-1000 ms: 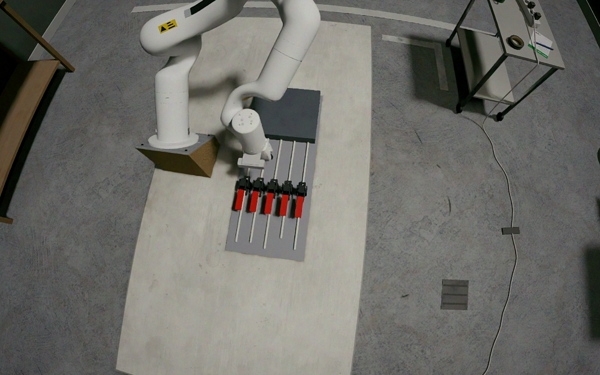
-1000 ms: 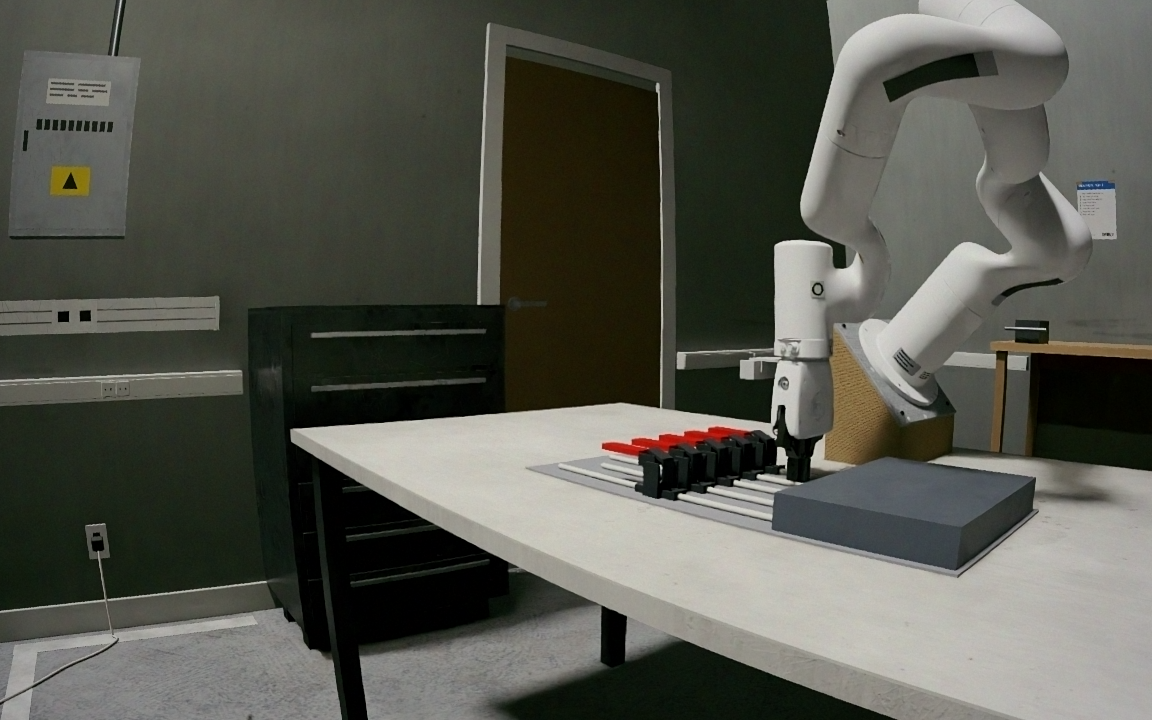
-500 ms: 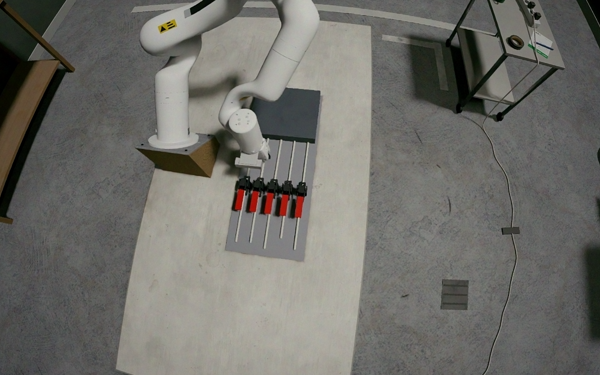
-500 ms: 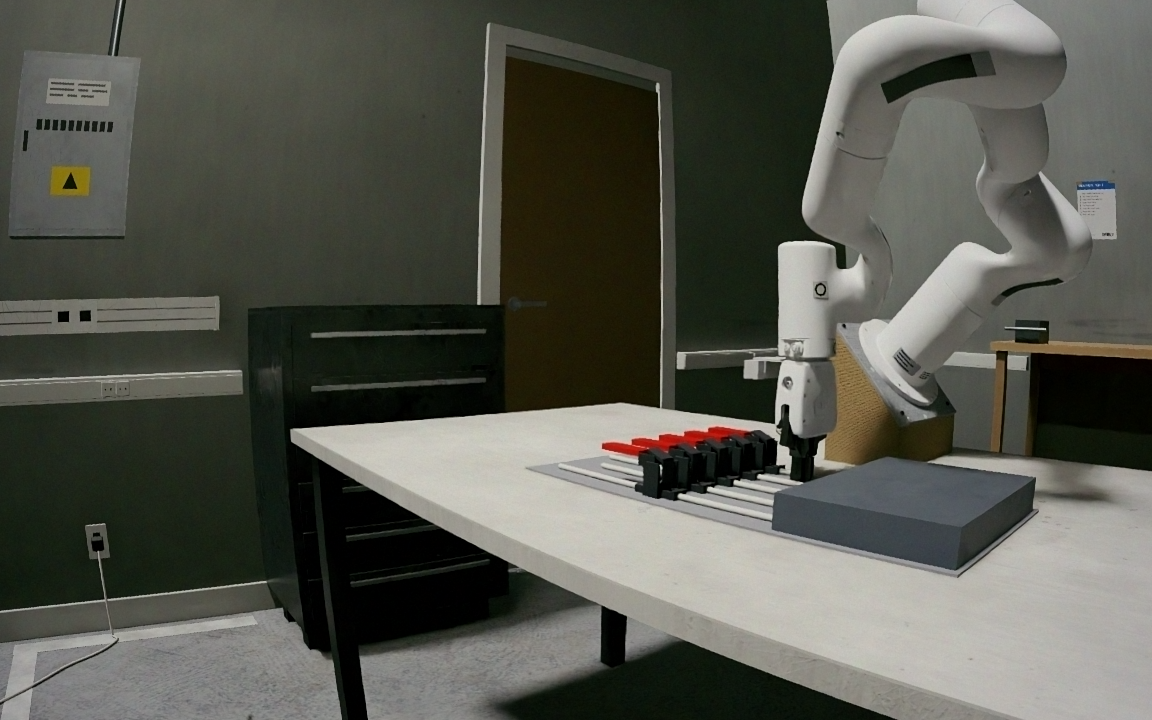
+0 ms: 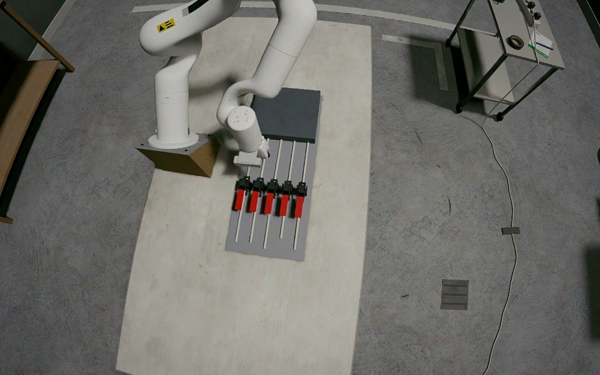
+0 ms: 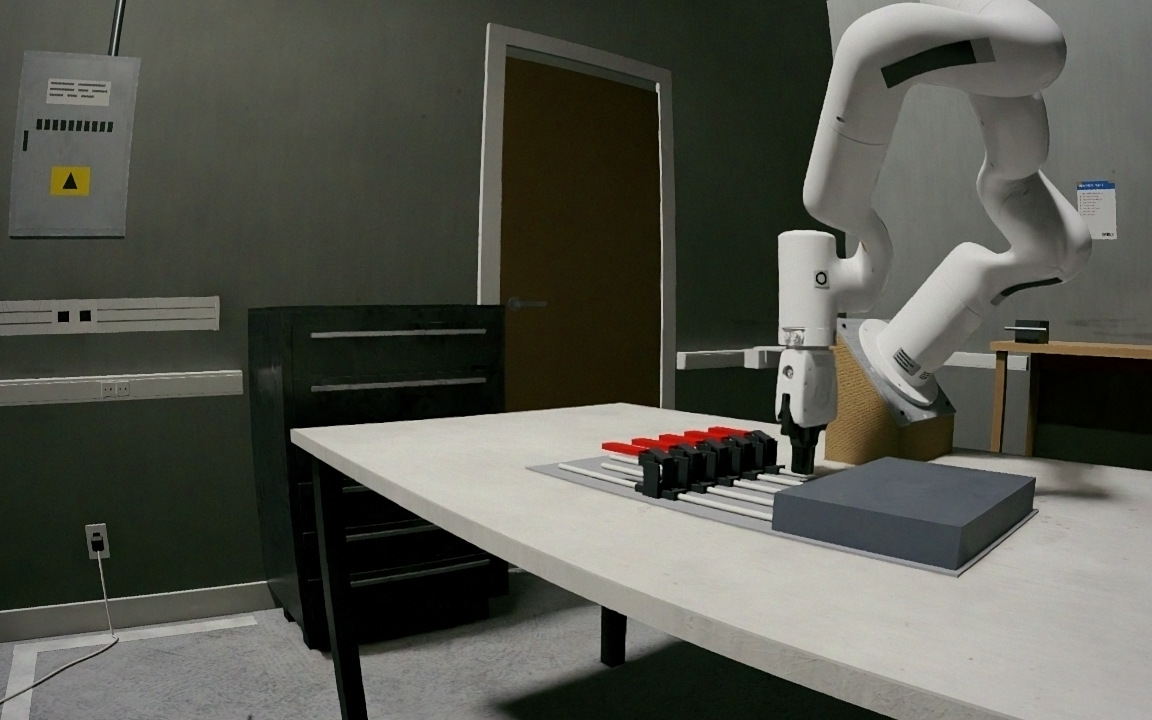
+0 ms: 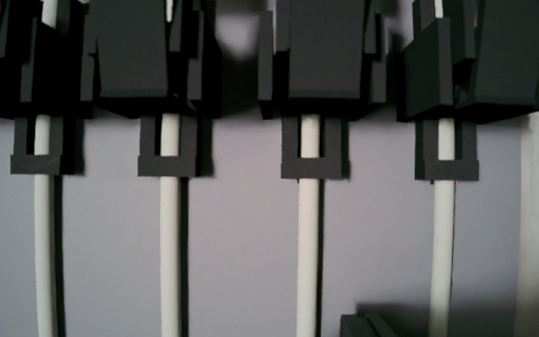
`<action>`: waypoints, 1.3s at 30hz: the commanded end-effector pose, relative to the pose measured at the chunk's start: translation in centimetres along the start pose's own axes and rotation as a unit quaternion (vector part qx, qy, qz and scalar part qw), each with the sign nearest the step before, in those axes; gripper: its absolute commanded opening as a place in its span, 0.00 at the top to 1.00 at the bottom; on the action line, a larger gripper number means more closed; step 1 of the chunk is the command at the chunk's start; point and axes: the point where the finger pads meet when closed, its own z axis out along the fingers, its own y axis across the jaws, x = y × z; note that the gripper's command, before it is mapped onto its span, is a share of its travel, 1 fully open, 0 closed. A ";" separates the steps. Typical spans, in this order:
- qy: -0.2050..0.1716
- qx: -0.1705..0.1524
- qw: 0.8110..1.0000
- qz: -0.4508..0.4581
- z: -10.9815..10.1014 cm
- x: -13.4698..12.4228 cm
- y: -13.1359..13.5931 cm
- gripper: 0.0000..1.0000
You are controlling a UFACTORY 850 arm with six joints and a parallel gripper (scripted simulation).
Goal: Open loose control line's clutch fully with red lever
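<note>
Dark green-grey walls meet a mottled grey floor [image 5: 414,196] [image 6: 204,680] marked with pale tape. A brown door [image 6: 580,232] in a light frame is shut near a black drawer cabinet [image 6: 383,358]. A grey electrical panel [image 6: 74,205] hangs on the wall. Light is dim, throwing dark shadows beneath the white-topped table [image 5: 246,316] [image 6: 831,617].

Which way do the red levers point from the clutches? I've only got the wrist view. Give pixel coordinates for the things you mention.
Observer: Away from the grey console [image 5: 286,114] [image 6: 902,497]. All five red levers [image 5: 269,203] [image 6: 674,439] extend from the clutches [image 5: 272,186] [image 6: 651,476] [image 7: 326,51] on the side opposite it.

Operator: Any standing upright?

Observer: None. The exterior view shows all five lying nearly flat.
</note>
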 end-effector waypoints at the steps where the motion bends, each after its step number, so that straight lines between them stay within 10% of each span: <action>1: 0.000 0.000 1.000 0.000 -2.6 0.0 0.0 1.00; 20: 0.000 0.000 1.000 0.000 -7.1 -0.1 -0.1 1.00; 30: 0.000 0.000 1.000 0.000 -10.6 -7.0 0.2 1.00; 39: 0.000 0.000 1.000 0.000 -10.6 -7.0 0.2 1.00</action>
